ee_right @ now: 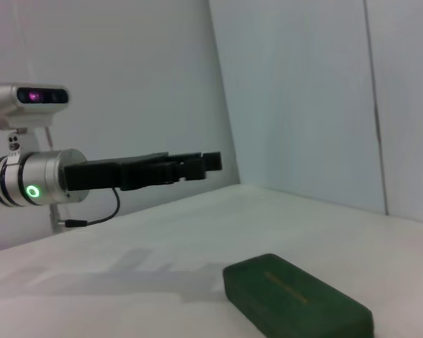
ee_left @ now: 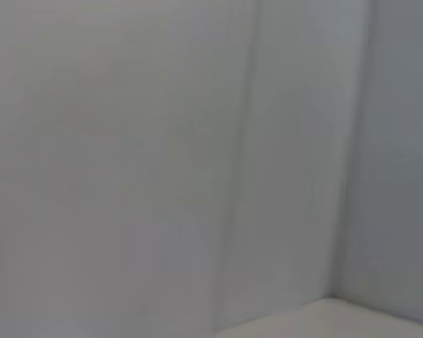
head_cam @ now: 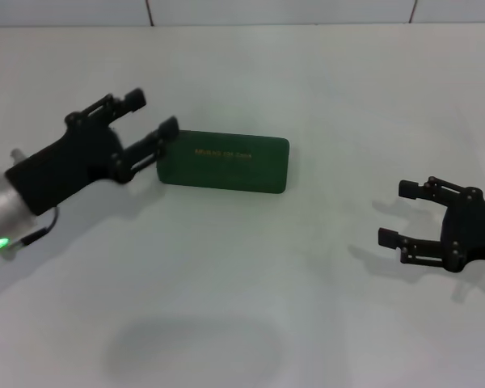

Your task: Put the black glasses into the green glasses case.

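Note:
The green glasses case (head_cam: 224,162) lies closed on the white table, gold lettering on its lid; it also shows in the right wrist view (ee_right: 296,296). The black glasses are out of view. My left gripper (head_cam: 151,116) hovers raised just left of the case's left end, open with nothing between its fingers; the right wrist view shows it (ee_right: 197,166) above the table. My right gripper (head_cam: 402,213) stays at the right of the table, open and empty, well apart from the case.
The white table (head_cam: 250,291) runs back to a pale wall (head_cam: 275,10). The left wrist view shows only the wall (ee_left: 162,155) and a sliver of table.

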Robot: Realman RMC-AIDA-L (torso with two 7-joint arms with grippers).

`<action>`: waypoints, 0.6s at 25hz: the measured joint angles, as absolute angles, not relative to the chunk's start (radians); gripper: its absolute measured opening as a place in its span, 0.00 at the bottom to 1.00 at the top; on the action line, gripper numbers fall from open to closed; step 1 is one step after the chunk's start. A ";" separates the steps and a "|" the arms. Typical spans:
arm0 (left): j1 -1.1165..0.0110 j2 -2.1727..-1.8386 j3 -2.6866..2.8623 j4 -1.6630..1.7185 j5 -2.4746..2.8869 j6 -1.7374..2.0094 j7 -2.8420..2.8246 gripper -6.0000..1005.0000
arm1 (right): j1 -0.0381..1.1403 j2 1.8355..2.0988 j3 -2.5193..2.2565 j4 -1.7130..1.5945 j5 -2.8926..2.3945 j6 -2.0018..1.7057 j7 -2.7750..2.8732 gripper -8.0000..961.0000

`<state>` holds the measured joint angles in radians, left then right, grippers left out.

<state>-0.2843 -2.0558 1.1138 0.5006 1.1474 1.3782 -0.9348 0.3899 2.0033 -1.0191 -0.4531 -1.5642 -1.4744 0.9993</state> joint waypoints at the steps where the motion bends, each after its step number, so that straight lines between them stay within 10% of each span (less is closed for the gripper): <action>1: -0.273 -2.042 1.113 0.518 1.176 1.410 -0.978 0.48 | 0.388 2.002 -1.020 -0.460 -1.567 -1.484 0.994 0.90; 6: -0.224 -1.981 1.104 0.634 1.400 1.560 -1.129 0.68 | 0.379 1.999 -1.022 -0.491 -1.592 -1.542 0.920 0.90; 15: -0.187 -1.990 1.035 0.666 1.615 1.572 -1.139 0.89 | 0.386 2.017 -1.036 -0.493 -1.704 -1.569 0.873 0.90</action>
